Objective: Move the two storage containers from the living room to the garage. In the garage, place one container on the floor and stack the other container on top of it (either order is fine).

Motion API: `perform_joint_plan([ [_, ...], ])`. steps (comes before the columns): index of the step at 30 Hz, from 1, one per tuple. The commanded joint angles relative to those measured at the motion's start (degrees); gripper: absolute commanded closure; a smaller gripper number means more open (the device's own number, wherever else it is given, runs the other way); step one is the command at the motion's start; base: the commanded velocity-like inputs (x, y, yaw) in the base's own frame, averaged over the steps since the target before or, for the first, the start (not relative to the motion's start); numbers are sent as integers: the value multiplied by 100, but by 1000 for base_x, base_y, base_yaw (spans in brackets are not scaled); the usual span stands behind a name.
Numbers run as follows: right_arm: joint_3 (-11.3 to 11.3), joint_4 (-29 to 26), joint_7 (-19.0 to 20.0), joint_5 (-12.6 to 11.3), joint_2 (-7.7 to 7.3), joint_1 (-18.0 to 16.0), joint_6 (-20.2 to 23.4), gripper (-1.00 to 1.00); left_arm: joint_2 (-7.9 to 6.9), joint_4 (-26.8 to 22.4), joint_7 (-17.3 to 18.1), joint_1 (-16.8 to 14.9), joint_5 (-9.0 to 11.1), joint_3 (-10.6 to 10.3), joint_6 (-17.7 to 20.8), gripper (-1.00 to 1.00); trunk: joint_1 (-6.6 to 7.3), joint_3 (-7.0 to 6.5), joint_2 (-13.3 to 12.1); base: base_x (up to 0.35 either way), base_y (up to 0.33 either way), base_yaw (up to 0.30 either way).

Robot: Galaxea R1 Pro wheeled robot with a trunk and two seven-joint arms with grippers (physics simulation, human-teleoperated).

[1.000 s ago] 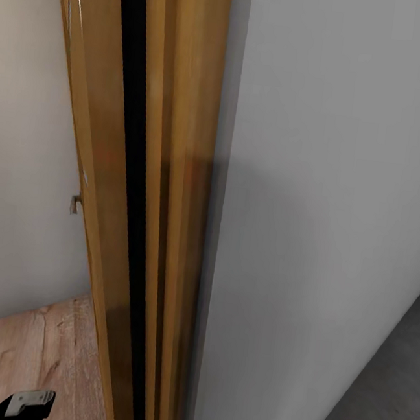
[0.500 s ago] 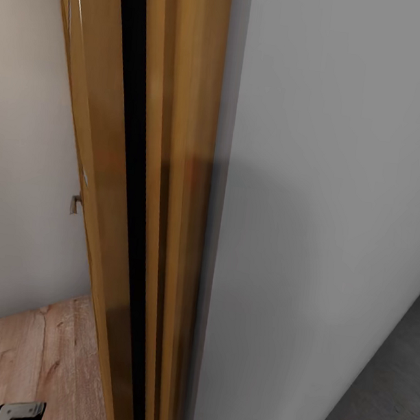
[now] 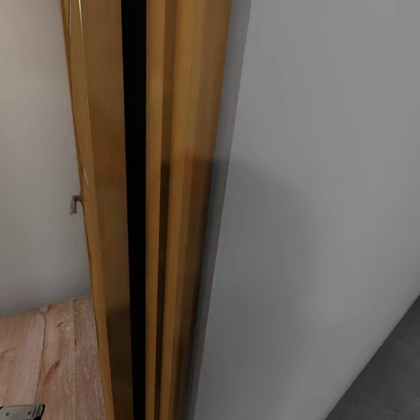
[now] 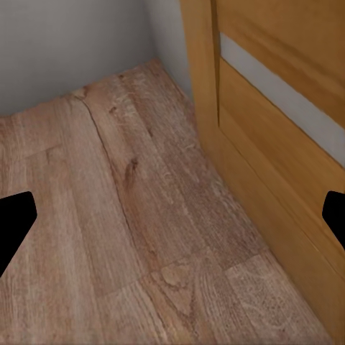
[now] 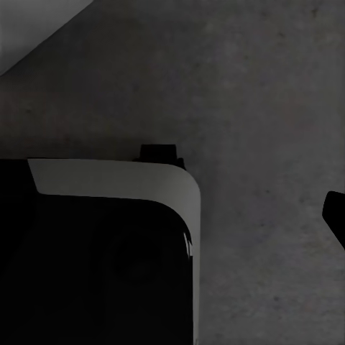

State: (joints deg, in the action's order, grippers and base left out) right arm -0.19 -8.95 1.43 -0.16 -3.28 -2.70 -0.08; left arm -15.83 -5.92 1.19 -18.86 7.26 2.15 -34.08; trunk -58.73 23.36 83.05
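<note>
The two storage containers are out of view. My left gripper point(image 4: 172, 219) hangs open over light wood-plank floor point(image 4: 108, 215), its black fingertips point(image 4: 13, 223) far apart with nothing between them. A wooden door point(image 4: 287, 144) stands close beside it. A small part of my left arm point(image 3: 17, 412) peeks in at the bottom of the head view. My right gripper point(image 5: 176, 215) is over the dark grey concrete floor point(image 5: 259, 93). One black fingertip point(image 5: 336, 214) shows far out at the picture's edge, so it looks open and holds nothing.
A wooden door frame point(image 3: 165, 198) and the open door leaf point(image 3: 92, 157) rise right in front of me. A pale grey wall point(image 3: 326, 217) stands to the right with concrete floor point(image 3: 384, 399) along it. My own black-and-white base point(image 5: 108, 244) sits under the right gripper.
The part of my left arm in the head view has sunk a little toward the bottom edge. The door, wall and floors have not shifted.
</note>
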Motion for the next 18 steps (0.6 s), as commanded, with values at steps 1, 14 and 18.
perform_joint_plan([
  [1,-2,-1,15,-1,0,-2,-1,-100,1,6,13,-4,11,17,-16,-100,0,6,3,0,0,0],
  [14,-15,-10,15,-1,-5,-20,-1,-100,115,-41,13,14,-14,-3,-42,-100,0,6,3,0,0,0],
  [18,-15,-10,15,-1,-5,-20,-1,-100,115,-41,13,14,-14,-3,-42,-100,0,6,3,0,0,0],
])
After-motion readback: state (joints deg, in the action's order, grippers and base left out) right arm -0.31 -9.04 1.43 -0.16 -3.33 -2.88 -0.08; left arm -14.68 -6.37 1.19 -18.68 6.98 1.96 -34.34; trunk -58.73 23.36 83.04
